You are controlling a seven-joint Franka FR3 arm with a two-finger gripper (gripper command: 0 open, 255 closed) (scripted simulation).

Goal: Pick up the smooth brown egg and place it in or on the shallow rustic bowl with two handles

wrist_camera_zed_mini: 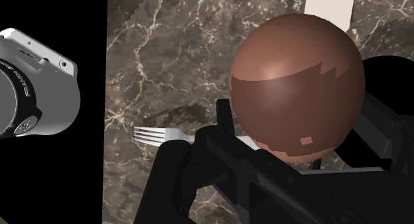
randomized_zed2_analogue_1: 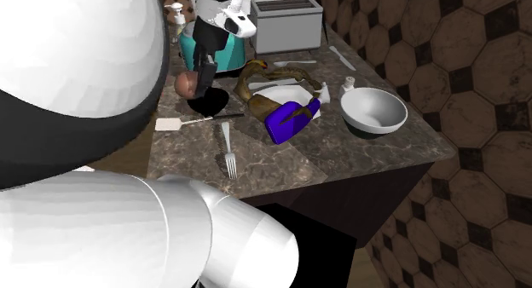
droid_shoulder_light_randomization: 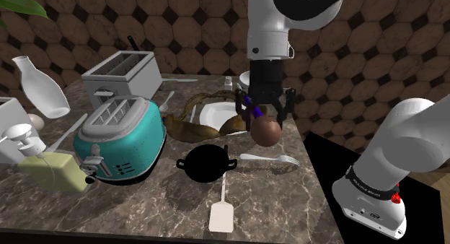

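Egg gripped in claw, aloft over counter, toward the shoulder view's right of black two-handled bowl. Next: centre over bowl, descend low, then release gently so it doesn't roll out.

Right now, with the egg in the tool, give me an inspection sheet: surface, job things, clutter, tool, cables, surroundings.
Surface: dark marble counter, crowded.
Job's things: brown egg raised off the counter; black bowl with two handles sits on the counter, egg not in it.
Clutter: teal toaster, grey toaster, fork, spatula, plate, blue bottle, white bowl, soap dispenser.
Tool: shut on the egg.
Cables: nothing seen.
Surroundings: brown tiled wall; black area past the counter edge.
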